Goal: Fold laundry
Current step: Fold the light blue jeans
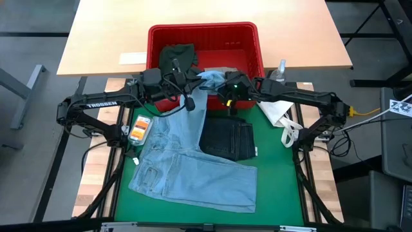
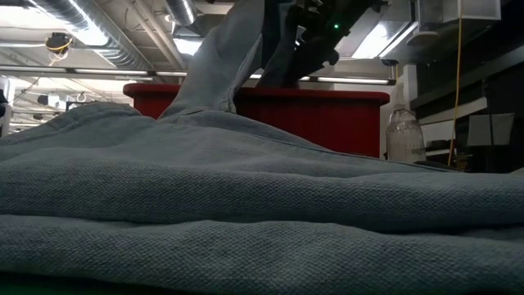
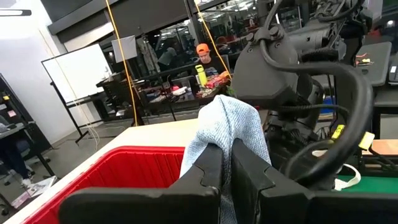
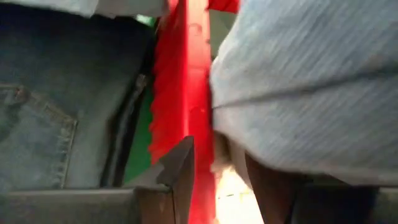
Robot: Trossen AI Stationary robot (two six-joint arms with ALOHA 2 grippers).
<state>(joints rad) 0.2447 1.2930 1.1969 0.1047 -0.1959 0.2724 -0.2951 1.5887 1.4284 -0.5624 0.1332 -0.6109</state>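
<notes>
Both grippers meet over the red basket (image 1: 248,35) front rim: your left gripper (image 3: 227,171) pinches the light blue denim (image 1: 193,161); right gripper (image 1: 222,87) grasps it too.

From above, the light is even and bright; the wooden table (image 1: 206,19) shines pale at the top of the frame. At table height the light blue denim (image 2: 246,205) fills the lower frame, dim and soft, while ceiling lamps (image 2: 90,37) glare in the upper left. The right wrist view is strongly blurred; the red basket wall (image 4: 186,74) looks smeared.
</notes>
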